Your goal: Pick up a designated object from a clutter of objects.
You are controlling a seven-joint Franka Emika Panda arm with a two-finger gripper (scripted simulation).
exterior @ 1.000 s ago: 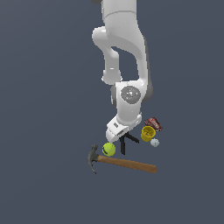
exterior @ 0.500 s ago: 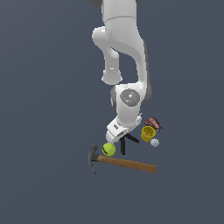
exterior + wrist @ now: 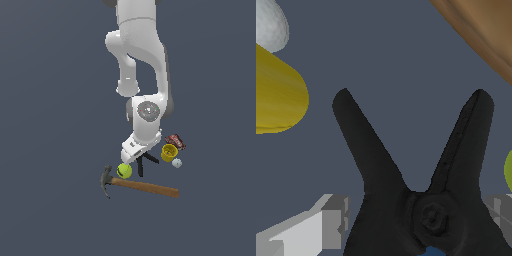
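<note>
A plain dark grey floor (image 3: 55, 150) carries a hammer (image 3: 142, 186), tennis ball (image 3: 124, 171), black clamp (image 3: 144, 162), yellow cup (image 3: 169, 152), white ball (image 3: 177, 163) and red-brown packet (image 3: 176, 141), all clustered together.

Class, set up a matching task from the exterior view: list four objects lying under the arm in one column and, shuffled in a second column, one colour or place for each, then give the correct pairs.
Things:
1. hammer
2. tennis ball
3. cup
4. black clamp

Descriptions:
A. yellow, beside the small white ball
B. directly under the gripper, handles splayed
C. wooden handle, nearest the bottom of the view
D. yellow-green, close to the hammer's head

Pairs: 1-C, 2-D, 3-A, 4-B
</note>
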